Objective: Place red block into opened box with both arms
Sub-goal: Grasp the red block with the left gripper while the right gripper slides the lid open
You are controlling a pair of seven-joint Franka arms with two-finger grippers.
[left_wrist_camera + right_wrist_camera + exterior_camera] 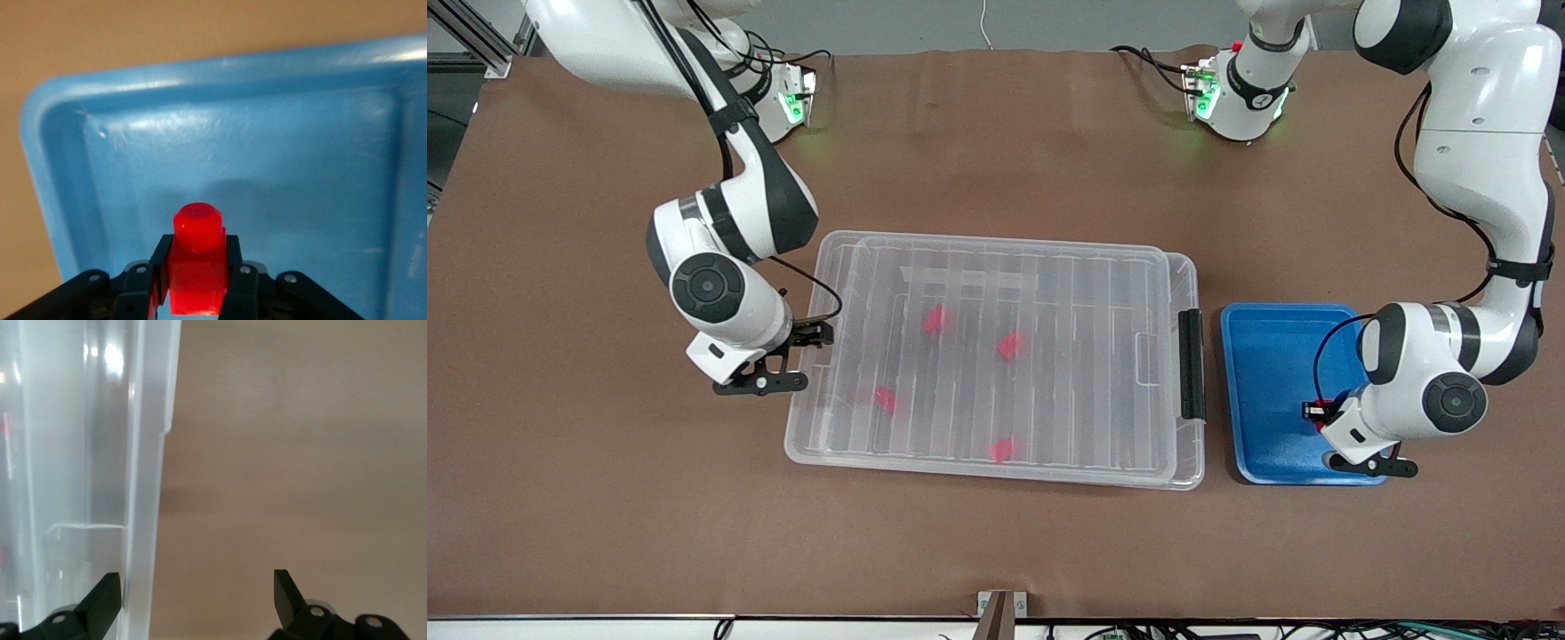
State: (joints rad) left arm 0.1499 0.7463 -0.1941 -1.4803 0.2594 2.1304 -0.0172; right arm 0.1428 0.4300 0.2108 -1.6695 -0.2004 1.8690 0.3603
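The red block (197,267) stands low in the blue tray (267,133), round stud end pointing away from the wrist. My left gripper (197,250) is shut on its squarish body. In the front view this left gripper (1319,412) and the red block (1327,411) are over the part of the tray nearer the camera. The box (1183,267) is a clear bin with its ribbed lid lying on it. My right gripper (811,338) is open at the box's short end toward the right arm's end. It straddles the rim (150,453), one fingertip (107,593) at the box, the other over bare table.
Several red blocks (934,320) show through the lid inside the box. A black handle (1191,364) sits on the box's short end beside the blue tray (1272,356). Brown table surface (996,551) surrounds both containers.
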